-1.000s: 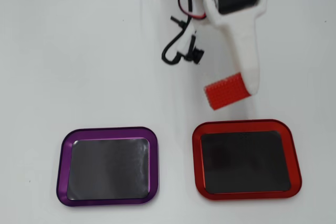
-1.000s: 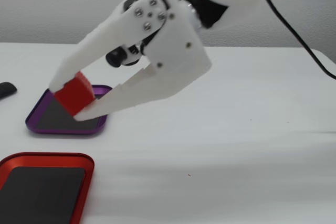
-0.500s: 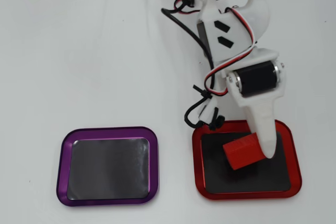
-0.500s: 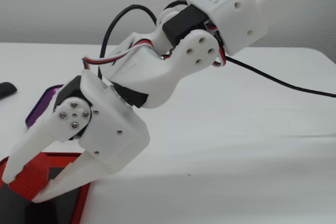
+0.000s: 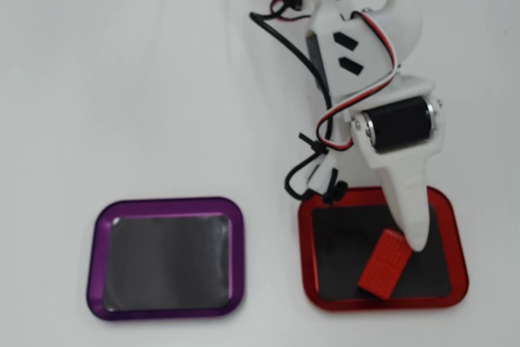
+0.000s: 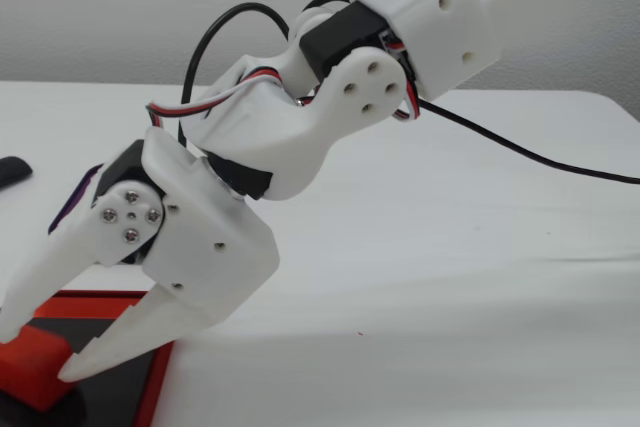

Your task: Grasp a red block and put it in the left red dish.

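Observation:
The red block (image 5: 384,265) lies slanted, studded face up, inside the red-rimmed dish (image 5: 457,243), which is on the right in the overhead view; its lower end reaches the dish's front rim. My gripper (image 5: 417,243) points down into the dish, its tip at the block's upper right end. In the fixed view the gripper (image 6: 40,352) has its jaws slightly open, with the block (image 6: 30,372) at the fingertips, over the dish's rim (image 6: 155,387). The contact itself is partly hidden.
A same-shaped purple-rimmed tray (image 5: 236,259) with a dark inside sits left of the red dish in the overhead view. Black and red cables (image 5: 313,164) hang beside the arm above the red dish. A dark object (image 6: 10,172) lies at the fixed view's left edge.

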### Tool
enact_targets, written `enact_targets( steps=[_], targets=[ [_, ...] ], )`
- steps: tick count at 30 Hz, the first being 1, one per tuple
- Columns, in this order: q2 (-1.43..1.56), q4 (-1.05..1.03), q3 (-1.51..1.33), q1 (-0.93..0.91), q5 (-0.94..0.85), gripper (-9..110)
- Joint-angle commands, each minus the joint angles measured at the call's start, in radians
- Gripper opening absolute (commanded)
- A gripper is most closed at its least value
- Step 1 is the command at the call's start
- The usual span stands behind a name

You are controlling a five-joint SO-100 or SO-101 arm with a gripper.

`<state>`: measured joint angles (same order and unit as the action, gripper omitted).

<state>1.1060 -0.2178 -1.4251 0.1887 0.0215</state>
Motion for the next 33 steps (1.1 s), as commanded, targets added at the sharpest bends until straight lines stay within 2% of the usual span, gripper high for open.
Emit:
enact_targets(
  steps=[1,5,8,13,20,25,33],
  targets=[
    [0.026,-0.041,0.040,0.003,-0.003,13],
    [0.041,-0.061,0.043,0.003,0.002,14],
    [0.132,-0.153,0.041,0.000,0.005,18],
    [0.354,-0.379,0.041,0.003,0.006,25],
    [0.676,-0.744,0.009,-0.006,-0.003,27],
    [0.933,-0.911,-0.104,-0.051,0.002,27],
    [1.463,-0.943,-0.469,-0.144,-0.071,27]
  ],
)
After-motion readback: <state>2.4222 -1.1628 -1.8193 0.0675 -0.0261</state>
